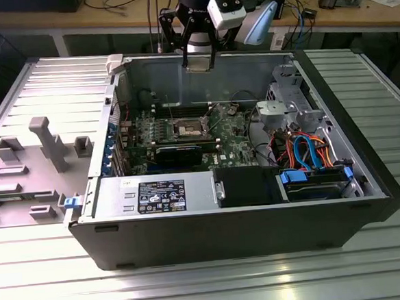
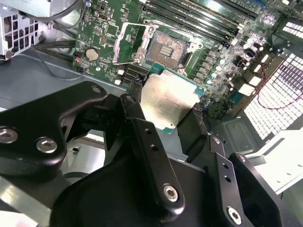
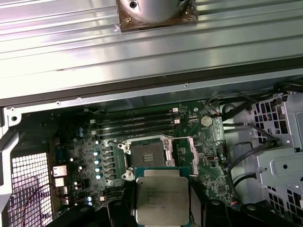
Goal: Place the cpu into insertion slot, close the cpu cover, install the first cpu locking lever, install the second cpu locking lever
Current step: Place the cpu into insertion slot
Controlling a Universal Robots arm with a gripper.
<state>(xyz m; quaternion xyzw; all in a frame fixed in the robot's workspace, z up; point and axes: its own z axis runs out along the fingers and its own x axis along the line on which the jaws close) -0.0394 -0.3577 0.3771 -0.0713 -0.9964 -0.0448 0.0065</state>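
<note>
Fingers (image 2: pixel 142 137) of the claw (image 2: pixel 165 111) sit nearest the lens in the second wrist view, clenched on two opposite edges of the chip (image 2: pixel 168 97). The chip hangs flat in the air, its dull grey metal top facing both wrist cameras. The black fingers cover parts of its rim, and its underside is hidden.

Farther off, well apart from the chip, lies the socket (image 3: pixel 147 153), with its dark pin field exposed and nothing in it. Just beside the socket the cover frame (image 3: pixel 182 150) is swung open, and green board shows through its square cut-out. How steeply the frame stands I cannot tell.

Around the socket spreads the motherboard (image 3: pixel 201 165), with long memory slots (image 3: pixel 137 125) and a round coin battery (image 3: pixel 205 120). The claw and the chip hide the strip of board nearest the cameras.

Beyond the board come the case wall (image 3: pixel 142 99) and then the ribbed metal counter (image 3: pixel 142 47).

In the exterior view the claw hangs above the open case (image 1: pixel 226 224), close to its far wall. The near side of the case hides the front strip of the board, and the arm (image 1: pixel 200 6) is cut off by the picture's edge.
</note>
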